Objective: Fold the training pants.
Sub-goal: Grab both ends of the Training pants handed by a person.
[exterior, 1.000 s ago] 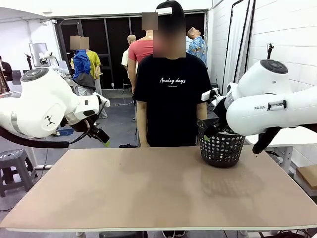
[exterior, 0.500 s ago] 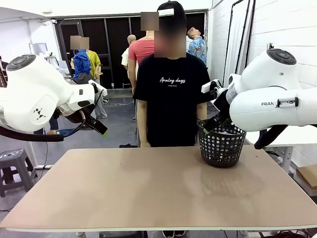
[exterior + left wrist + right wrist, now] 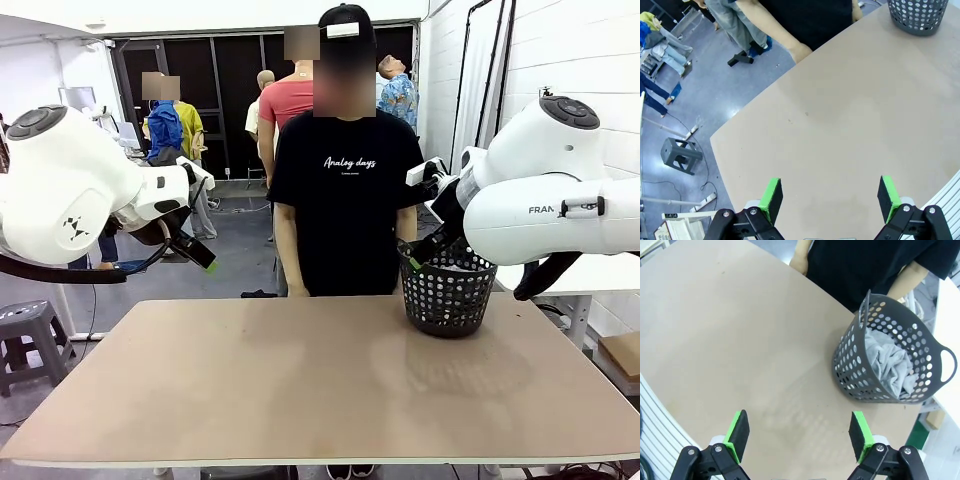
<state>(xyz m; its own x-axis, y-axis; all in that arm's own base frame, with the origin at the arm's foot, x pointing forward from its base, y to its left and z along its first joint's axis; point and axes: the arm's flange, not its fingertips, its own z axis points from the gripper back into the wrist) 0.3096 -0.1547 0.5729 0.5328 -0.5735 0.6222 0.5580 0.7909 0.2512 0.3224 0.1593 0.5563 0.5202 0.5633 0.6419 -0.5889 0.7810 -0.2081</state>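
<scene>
Holding the training pants [image 3: 888,363], the basket [image 3: 850,371] sits near an "Analog days" shirt [image 3: 345,220].

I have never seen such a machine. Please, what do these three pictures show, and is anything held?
Two white robot arms stand at a brown table, facing a person in a black T-shirt. One picture looks across the table from between the arms. The other two come from wrist cameras, looking past each hand's green-padded fingers. The left hand and the right hand are open and hold nothing. On the table stands a black mesh basket; the grey training pants lie crumpled inside it.
</scene>
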